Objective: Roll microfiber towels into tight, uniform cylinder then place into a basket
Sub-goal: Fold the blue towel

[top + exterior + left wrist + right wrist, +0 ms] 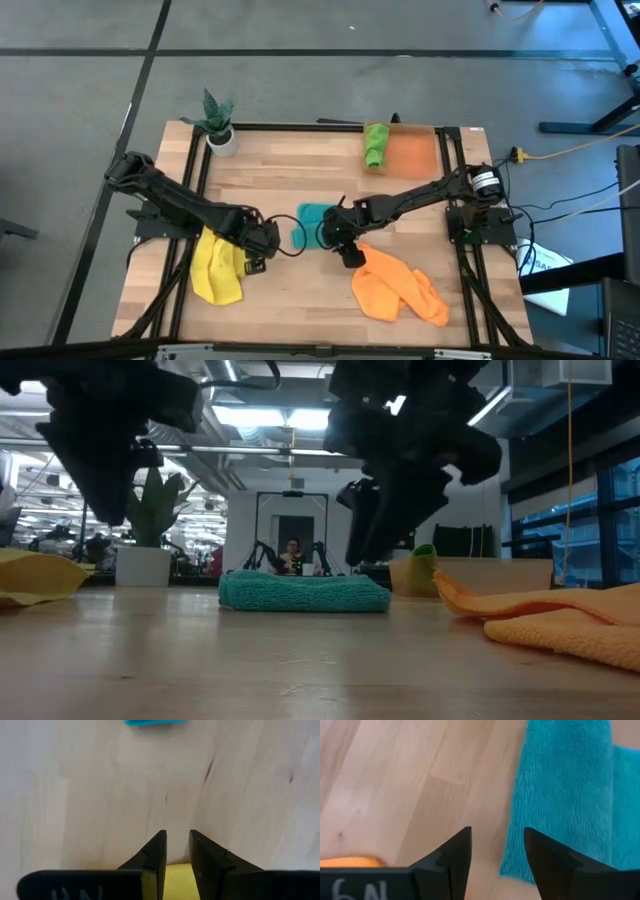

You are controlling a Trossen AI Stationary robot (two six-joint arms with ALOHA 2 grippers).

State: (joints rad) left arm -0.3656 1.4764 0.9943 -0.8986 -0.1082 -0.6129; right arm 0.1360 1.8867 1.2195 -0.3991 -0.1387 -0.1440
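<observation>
Both grippers above the table, neither holding a towel.

Your right gripper hangs with jaws parted and empty beside the folded teal microfiber towel at mid-table. Your left gripper hovers over bare wood, fingers slightly apart, grasping nothing. The rolled green towel lies in the translucent orange basket.

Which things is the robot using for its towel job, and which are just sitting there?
For the job: teal towel, yellow towel, orange towel, green towel in the basket, left gripper, right gripper.
Just there: plant, table.
</observation>
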